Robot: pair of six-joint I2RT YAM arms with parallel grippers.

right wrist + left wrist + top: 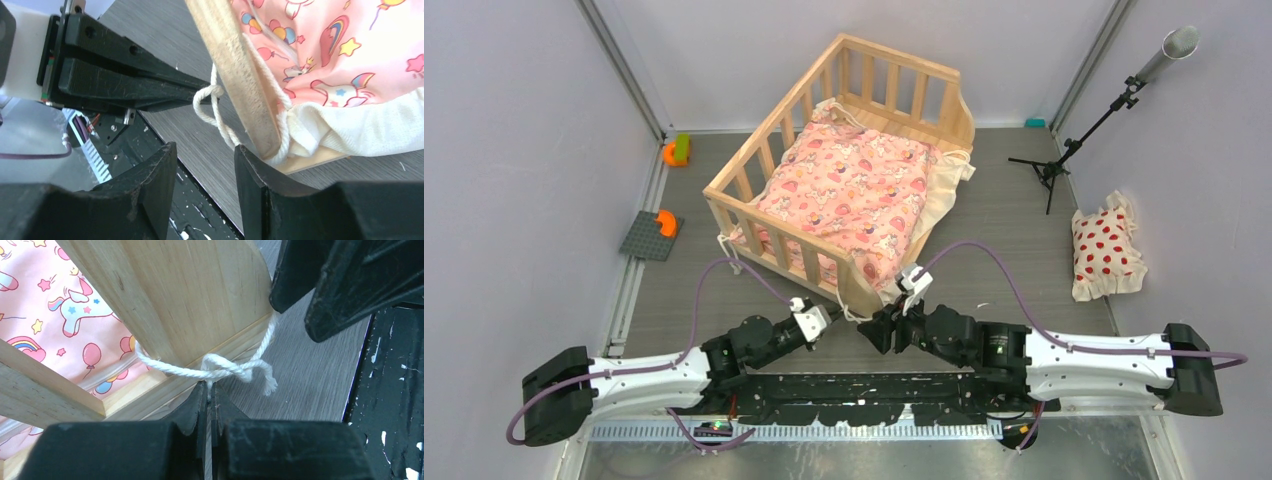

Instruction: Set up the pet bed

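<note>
Tying stage: pet bed (899,58) at upper centre of the top view, pink cushion (844,185) inside. Left gripper (210,390) clenched on the white cord (165,367) knotted round the corner post (200,295); right gripper (205,150) released, jaws apart beside the loose loop. Next move probably: grasp the free end and draw the knot tight

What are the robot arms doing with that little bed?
Two robot arms are working at the near corner of the wooden bed, where the pink cushion lies inside. The left tool is shut on the white cord looped round that corner. The right tool is open beside it, holding nothing.
</note>
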